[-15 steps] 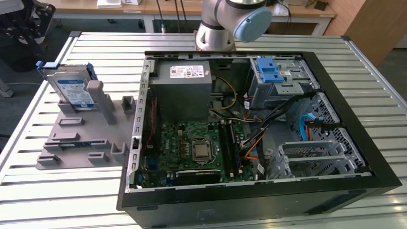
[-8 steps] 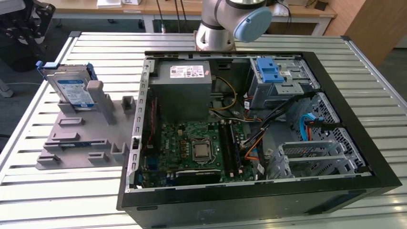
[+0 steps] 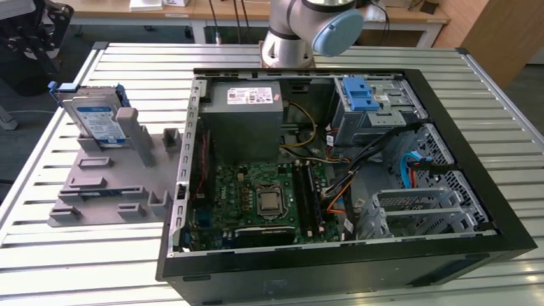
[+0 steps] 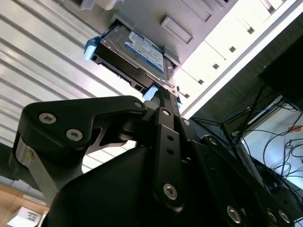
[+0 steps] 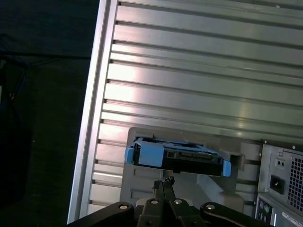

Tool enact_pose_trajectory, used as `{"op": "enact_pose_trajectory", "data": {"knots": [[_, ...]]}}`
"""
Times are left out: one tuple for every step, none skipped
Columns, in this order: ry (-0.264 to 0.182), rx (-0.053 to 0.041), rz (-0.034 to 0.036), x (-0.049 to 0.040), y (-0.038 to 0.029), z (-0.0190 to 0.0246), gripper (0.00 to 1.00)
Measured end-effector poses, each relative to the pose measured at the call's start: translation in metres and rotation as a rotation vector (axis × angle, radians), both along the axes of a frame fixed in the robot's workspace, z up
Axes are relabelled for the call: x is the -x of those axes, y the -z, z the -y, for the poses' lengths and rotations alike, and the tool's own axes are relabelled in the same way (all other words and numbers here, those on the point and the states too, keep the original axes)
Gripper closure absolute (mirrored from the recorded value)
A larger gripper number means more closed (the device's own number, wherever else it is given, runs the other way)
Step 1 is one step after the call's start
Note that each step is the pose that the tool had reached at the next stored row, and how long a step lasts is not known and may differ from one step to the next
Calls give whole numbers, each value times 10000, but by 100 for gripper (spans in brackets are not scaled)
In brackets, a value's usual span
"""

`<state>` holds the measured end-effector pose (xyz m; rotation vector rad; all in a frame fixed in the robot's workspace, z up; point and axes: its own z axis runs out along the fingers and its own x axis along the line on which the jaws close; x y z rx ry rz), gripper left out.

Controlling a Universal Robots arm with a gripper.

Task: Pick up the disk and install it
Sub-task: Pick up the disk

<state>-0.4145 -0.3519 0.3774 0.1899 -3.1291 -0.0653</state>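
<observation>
Exterior view: the disk stands on edge in a grey holder at the far left of the slatted table. It is just left of the open computer case and well apart from the case's drive cage at the far right. Its labelled face is turned toward the near side. The arm's base rises at the table's far edge.

Both wrist views: the gripper points at the disk from above. The jaws are together and clamp nothing. The disk lies straight ahead of them, close but apart, with a visible gap to its upper edge.

First wrist view: the narrow connector edge faces the gripper. This edge runs crosswise to the line of approach, with the blue carrier frame capping both ends.

Second wrist view: the gripper sits beside one blue corner of the disk, and the label is seen obliquely.

Judged from this, the deciding relation is that the disk's thin dimension, not its long edge, is what the jaws must straddle.
</observation>
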Motion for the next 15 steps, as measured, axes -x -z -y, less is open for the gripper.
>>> {"op": "enact_pose_trajectory", "data": {"knots": [[-31, 0, -1, 0, 0, 0, 89], [-64, 0, -1, 1, 0, 0, 89], [-97, 0, -1, 1, 0, 0, 89], [-129, 0, -1, 1, 0, 0, 89], [-162, 0, -1, 1, -1, 0, 89], [-195, 0, -1, 2, 0, 0, 89], [-227, 0, -1, 2, 0, 0, 89], [-259, 0, -1, 2, 0, 0, 89], [-294, 0, -1, 3, 0, 0, 89], [-327, 0, 0, 3, 0, 0, 89], [-361, -1, 0, 4, 0, 0, 89], [-396, 0, 0, 4, 0, 0, 89], [-432, 0, 0, 4, 0, 0, 89], [-469, 0, -1, 5, 0, 0, 89], [-507, 0, -1, 5, 0, 0, 89]]}}
